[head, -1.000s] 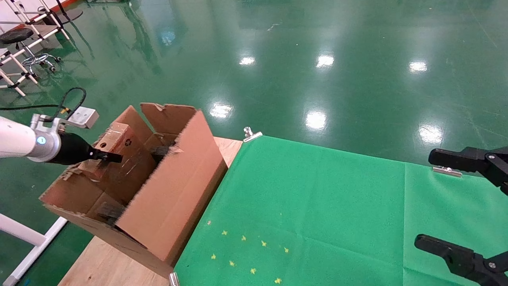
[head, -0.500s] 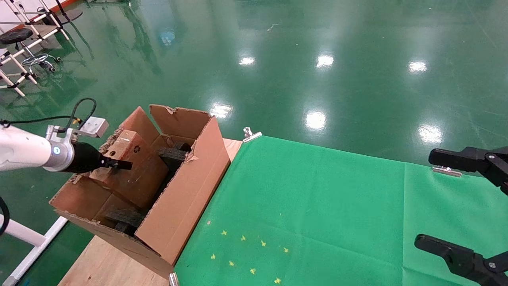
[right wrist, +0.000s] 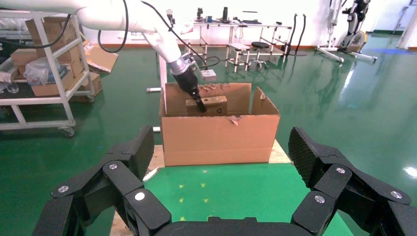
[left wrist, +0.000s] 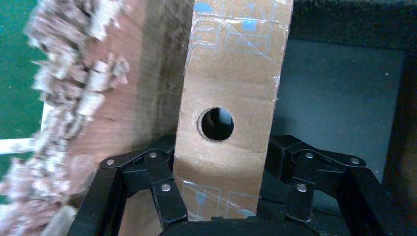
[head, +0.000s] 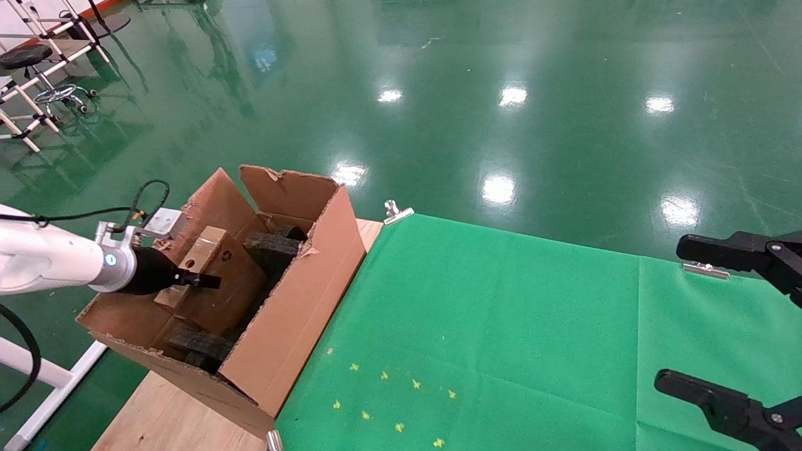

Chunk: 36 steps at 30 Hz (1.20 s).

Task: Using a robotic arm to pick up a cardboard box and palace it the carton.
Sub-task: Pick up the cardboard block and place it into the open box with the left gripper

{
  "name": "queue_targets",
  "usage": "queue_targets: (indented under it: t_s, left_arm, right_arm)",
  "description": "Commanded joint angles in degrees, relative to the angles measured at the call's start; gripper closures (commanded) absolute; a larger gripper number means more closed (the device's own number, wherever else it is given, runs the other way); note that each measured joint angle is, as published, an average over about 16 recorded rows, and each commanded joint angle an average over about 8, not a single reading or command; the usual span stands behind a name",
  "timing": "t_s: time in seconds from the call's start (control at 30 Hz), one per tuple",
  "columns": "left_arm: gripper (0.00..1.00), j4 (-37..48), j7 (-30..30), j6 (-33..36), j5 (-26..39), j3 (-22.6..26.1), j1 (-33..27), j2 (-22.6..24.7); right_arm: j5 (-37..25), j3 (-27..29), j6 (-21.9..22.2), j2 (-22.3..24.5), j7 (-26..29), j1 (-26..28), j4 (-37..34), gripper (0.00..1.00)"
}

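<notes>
The right gripper (head: 733, 326) hangs idle at the near right over the green cloth (head: 501, 326), its fingers spread wide and holding nothing. Farther left, the left gripper (head: 199, 280) is closed on the box (head: 210, 257), which sits partly inside the carton (head: 294, 313) beside black foam (head: 272, 243).

I am working in what is looking like a robotics lab or test hall: a glossy green floor (head: 501, 75) is reflecting ceiling lights, and tube-frame benches (right wrist: 246, 29), a stool (right wrist: 259, 45) and a shelving cart (right wrist: 44, 73) are standing around.
</notes>
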Motion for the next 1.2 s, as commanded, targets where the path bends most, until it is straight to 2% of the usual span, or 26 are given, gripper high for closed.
queue_targets:
  t_s: [0.03,0.7,0.73,0.97,1.0,1.2]
  left_arm:
    - [1.0,-0.1,-0.2,-0.3,-0.1,-0.1,0.6,0.3]
    - [1.0,-0.1,-2.7,-4.1,-0.5,-0.3,5.6,3.3]
    - [0.94,-0.1,-2.8,-4.1,-0.5,-0.3,5.7,3.4]
    - [0.08,-0.1,-3.4,-4.9,-0.6,-0.4,6.3,3.7]
    - [0.01,-0.1,-3.5,-4.9,-0.6,-0.4,6.4,3.7]
    - [0.0,-0.1,-3.4,-4.7,-0.6,-0.4,6.3,3.7]
  right_arm:
    - [0.0,0.0,0.0,0.0,0.0,0.0,0.0,0.0]
    - [0.0,0.0,0.0,0.0,0.0,0.0,0.0,0.0]
    - [0.0,0.0,0.0,0.0,0.0,0.0,0.0,0.0]
    - [0.0,0.0,0.0,0.0,0.0,0.0,0.0,0.0]
    - [0.0,0.0,0.0,0.0,0.0,0.0,0.0,0.0]
    - [0.0,0.0,0.0,0.0,0.0,0.0,0.0,0.0]
